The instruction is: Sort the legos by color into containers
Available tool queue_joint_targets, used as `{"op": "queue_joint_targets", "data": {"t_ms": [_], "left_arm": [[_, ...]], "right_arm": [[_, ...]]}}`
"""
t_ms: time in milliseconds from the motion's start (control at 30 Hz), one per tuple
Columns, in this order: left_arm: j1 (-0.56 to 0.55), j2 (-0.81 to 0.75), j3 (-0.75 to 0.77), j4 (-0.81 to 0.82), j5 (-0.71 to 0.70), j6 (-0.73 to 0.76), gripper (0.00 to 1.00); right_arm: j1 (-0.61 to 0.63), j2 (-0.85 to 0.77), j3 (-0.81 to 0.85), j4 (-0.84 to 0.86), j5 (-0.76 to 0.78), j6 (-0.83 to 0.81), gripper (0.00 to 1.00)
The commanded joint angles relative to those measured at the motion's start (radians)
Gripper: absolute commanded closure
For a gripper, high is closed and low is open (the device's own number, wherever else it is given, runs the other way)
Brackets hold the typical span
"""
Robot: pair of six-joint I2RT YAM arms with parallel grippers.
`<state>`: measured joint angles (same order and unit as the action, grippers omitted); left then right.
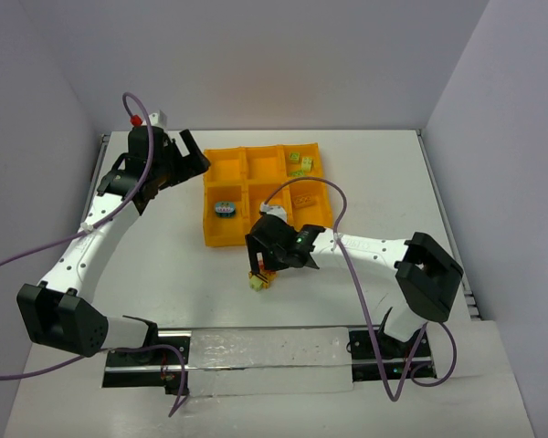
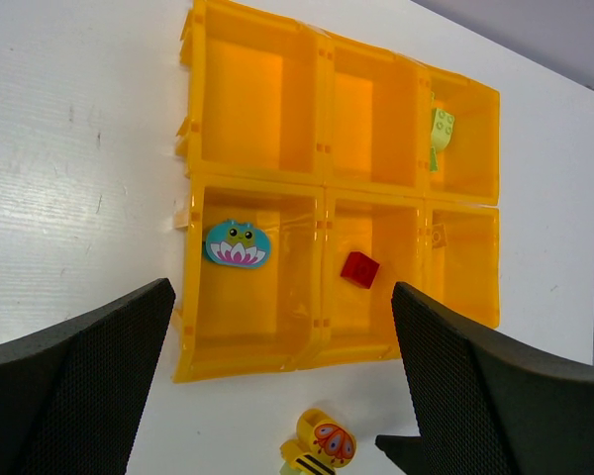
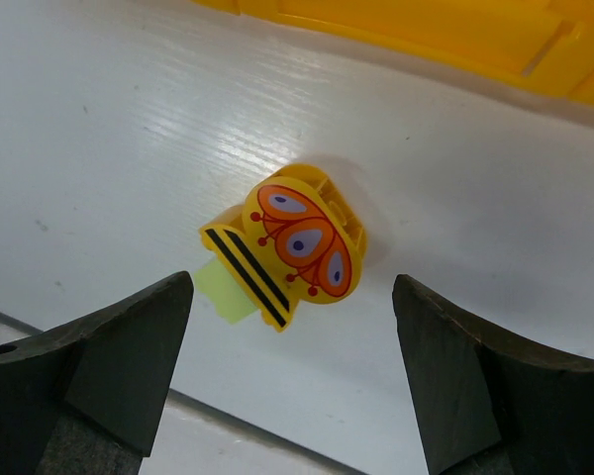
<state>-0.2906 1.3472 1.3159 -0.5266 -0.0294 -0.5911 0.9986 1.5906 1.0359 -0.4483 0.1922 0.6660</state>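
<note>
**Right gripper spread over a butterfly brick in front of the sorting tray**

The orange-yellow tray (image 1: 207, 214) lies on the white table (image 1: 365, 164) ahead of both arms, its six wells set in two rows of three. In the left wrist view, the near-left well holds a teal piece (image 2: 239, 243) printed with a frog and petals. The near-middle well holds a red brick (image 2: 359, 269), and the far-right well a lime green brick (image 2: 442, 131). A small yellow piece (image 2: 440, 236) sits against the wall of the near-right well. The butterfly brick (image 3: 302, 242), yellow with an orange butterfly and black stripes, lies on the table just in front of the tray's near wall. A pale green block (image 3: 228, 297) shows at its lower edge; whether the two are joined cannot be told. The right gripper (image 3: 292, 287) hangs directly over this brick with its fingers spread. Bare table shows between each finger and the brick, and neither touches it. The left gripper (image 2: 282, 292) hovers near the tray's far-left corner, fingers spread wide and holding nothing
</note>
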Motion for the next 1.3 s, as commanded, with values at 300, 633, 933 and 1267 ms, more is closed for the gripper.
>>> {"op": "queue_joint_targets", "data": {"t_ms": [300,633,933,1267], "left_arm": [[0.007,-0.037,-0.003,0.034,0.014,0.002,0.01],[0.007,-0.029,-0.018,0.053,0.022,-0.005,0.01],[0.007,-0.031,-0.022,0.056,0.021,-0.004,0.01],[0.007,-0.034,-0.020,0.050,0.021,-0.001,0.01]], "right_arm": [[-0.026,0.044,0.022,0.017,-0.082,0.009,0.03],[-0.023,0.130,0.055,0.026,-0.142,-0.119,0.00],[-0.022,0.176,0.110,0.031,-0.173,-0.167,0.00],[0.007,0.201,0.152,0.014,-0.211,-0.209,0.00]]}}
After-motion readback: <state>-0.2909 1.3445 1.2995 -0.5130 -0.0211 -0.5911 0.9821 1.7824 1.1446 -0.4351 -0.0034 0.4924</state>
